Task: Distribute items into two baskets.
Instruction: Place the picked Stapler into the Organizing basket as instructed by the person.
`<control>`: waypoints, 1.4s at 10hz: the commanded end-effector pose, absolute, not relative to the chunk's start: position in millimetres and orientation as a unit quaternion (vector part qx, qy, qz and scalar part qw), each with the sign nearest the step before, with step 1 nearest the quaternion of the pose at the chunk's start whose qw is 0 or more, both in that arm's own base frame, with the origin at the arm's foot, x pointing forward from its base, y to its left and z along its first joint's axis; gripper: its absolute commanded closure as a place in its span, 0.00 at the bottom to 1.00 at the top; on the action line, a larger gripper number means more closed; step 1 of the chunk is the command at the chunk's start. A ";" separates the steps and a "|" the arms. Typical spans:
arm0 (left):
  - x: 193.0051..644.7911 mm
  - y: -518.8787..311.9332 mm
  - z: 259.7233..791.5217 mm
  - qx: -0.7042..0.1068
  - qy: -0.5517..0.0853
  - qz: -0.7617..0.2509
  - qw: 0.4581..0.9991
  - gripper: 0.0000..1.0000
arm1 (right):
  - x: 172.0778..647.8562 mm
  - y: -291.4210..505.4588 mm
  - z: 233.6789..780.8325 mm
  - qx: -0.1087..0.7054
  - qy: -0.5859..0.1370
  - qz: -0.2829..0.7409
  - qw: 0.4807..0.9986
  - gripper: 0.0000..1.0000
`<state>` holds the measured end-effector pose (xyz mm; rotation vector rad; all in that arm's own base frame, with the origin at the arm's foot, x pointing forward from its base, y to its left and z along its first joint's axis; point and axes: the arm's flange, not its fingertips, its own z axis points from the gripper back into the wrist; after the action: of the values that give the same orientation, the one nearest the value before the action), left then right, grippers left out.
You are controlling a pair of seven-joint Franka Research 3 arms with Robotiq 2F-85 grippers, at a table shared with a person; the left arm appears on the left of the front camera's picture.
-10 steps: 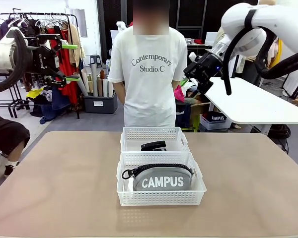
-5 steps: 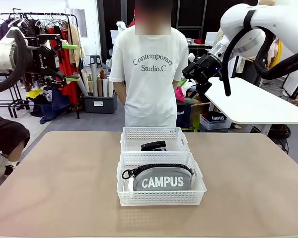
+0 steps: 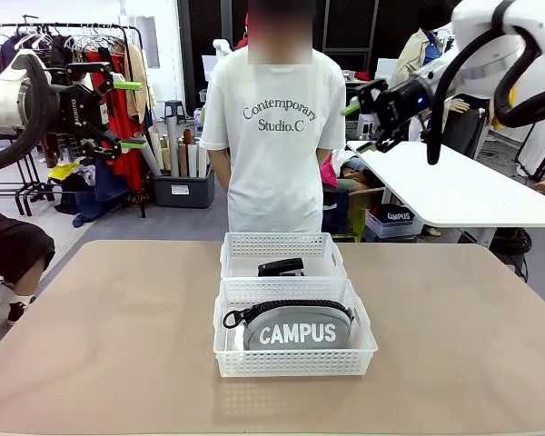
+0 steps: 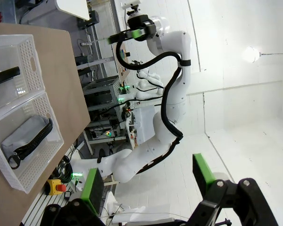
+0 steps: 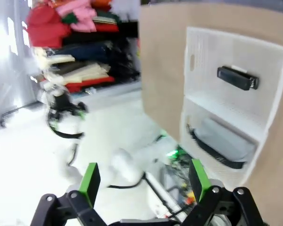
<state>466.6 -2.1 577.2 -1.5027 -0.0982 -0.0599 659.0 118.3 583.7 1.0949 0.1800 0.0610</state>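
Two white lattice baskets stand end to end at the table's middle. In the near basket [image 3: 295, 363] lies the grey "CAMPUS" pouch [image 3: 297, 331]; in the far basket [image 3: 277, 243] lies the black stapler [image 3: 281, 267]. My left gripper [image 3: 132, 114] hangs open and empty high at the left, well away from the table. My right gripper [image 3: 357, 127] is open and empty high at the right, beside the person's shoulder. The left wrist view shows the open fingers [image 4: 92, 190], the stapler [image 4: 4, 76] and the pouch [image 4: 23, 139] far off. The blurred right wrist view shows the stapler [image 5: 237, 78] and the pouch [image 5: 224, 139].
A person in a white T-shirt [image 3: 274, 127] stands at the far edge just behind the baskets, arms down. The tan tabletop [image 3: 100, 336] is bare on both sides of the baskets. A white table [image 3: 454, 186] stands behind at the right, a clothes rack [image 3: 82, 54] at the left.
My right arm has moved up a little, its gripper turning level and staying open. The left arm, the baskets and both items have not moved.
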 end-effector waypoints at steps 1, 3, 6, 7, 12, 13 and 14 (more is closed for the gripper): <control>465.4 -1.9 579.9 -0.684 -0.041 -0.028 0.728 0.00 | 642.9 100.7 601.5 0.553 0.097 -0.037 0.826 0.00; 465.4 -1.9 579.9 -0.684 -0.041 -0.028 0.728 0.00 | 637.3 75.4 613.1 0.589 0.119 -0.066 0.797 0.00; 465.4 -1.9 579.9 -0.684 -0.041 -0.028 0.728 0.00 | 639.5 40.6 600.1 0.626 0.144 0.008 0.766 0.00; 465.4 -1.9 579.9 -0.684 -0.041 -0.028 0.728 0.00 | 636.0 33.5 598.6 0.629 0.119 0.024 0.768 0.00; 465.4 -1.9 579.9 -0.684 -0.041 -0.028 0.728 0.00 | 593.9 7.2 604.5 0.646 0.036 0.028 0.762 0.00; 465.4 -1.9 579.9 -0.684 -0.041 -0.028 0.728 0.00 | 589.9 4.9 605.2 0.640 0.017 0.011 0.768 0.00; 465.4 -1.9 579.9 -0.684 -0.041 -0.028 0.728 0.00 | 585.9 3.2 605.6 0.640 0.017 0.007 0.769 0.00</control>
<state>466.7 -2.1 577.1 -1.5028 -0.0977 -0.0598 601.0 -5.2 611.9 1.3657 0.0869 0.0317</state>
